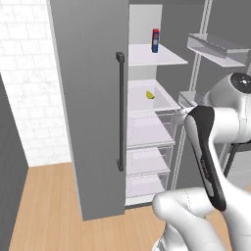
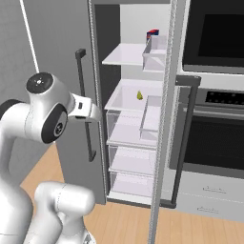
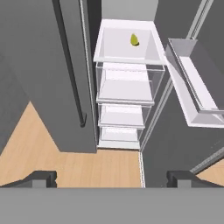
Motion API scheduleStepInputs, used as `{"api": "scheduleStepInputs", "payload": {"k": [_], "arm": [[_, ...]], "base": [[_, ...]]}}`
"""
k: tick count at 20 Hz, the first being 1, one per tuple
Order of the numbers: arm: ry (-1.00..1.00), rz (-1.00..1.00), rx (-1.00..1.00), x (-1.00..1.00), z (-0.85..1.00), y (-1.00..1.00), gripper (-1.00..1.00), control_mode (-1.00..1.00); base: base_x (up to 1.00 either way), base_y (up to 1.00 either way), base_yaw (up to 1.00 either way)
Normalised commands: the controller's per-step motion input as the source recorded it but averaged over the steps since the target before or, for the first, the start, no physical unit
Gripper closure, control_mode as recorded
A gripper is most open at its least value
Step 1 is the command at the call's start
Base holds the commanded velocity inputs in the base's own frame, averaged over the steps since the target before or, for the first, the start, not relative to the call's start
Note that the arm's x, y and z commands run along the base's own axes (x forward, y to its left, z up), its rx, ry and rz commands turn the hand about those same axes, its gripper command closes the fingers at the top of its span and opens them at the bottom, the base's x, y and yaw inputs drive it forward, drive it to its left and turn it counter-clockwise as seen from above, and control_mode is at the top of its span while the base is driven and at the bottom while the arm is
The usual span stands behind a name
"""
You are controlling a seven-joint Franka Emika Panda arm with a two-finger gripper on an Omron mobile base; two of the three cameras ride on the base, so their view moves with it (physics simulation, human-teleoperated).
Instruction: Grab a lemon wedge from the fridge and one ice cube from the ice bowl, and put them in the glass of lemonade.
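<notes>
The grey fridge (image 1: pixel 93 98) has its right door swung open and its left door closed. On the white middle shelf lies the small yellow-green lemon wedge (image 1: pixel 150 95) (image 2: pixel 139 96) (image 3: pixel 134 40), alone and near the back. My gripper (image 3: pixel 112 179) is open and holds nothing. It hangs in front of the open compartment, well short of the shelf, looking down along the drawers. One dark fingertip (image 3: pixel 41 178) stands far from the other across the bottom of the hand view. The ice bowl, ice cube and glass of lemonade are out of view.
A blue-and-red can (image 1: pixel 155 40) (image 2: pixel 152 33) stands on the top shelf. Clear drawers (image 3: pixel 124 87) stack below the lemon's shelf. The open door's bins (image 3: pixel 192 96) jut out on the right. A black wall oven (image 2: pixel 214 38) adjoins the fridge.
</notes>
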Motion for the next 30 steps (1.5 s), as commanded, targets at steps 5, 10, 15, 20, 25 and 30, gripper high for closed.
{"api": "scheduleStepInputs", "payload": {"k": [5,10,15,20,25,30], "arm": [[0.23,-0.02,0.0,0.28,0.0,-0.08,-1.0,-1.0],[0.42,-0.1,0.0,0.23,-0.03,-0.23,-1.0,-1.0],[0.15,-0.17,0.03,-0.27,-0.04,-0.14,-1.0,-1.0],[-0.04,-0.06,0.04,-0.71,-0.04,0.0,-1.0,-1.0],[0.0,-0.01,0.0,-0.23,0.0,0.0,-1.0,-1.0],[-0.01,0.0,0.01,-0.15,0.0,0.0,-1.0,-1.0]], "base": [[0.0,0.0,0.0],[0.0,0.0,0.0],[0.0,0.0,0.0],[0.0,0.0,0.0],[0.0,0.0,0.0],[0.0,0.0,0.0]]}}
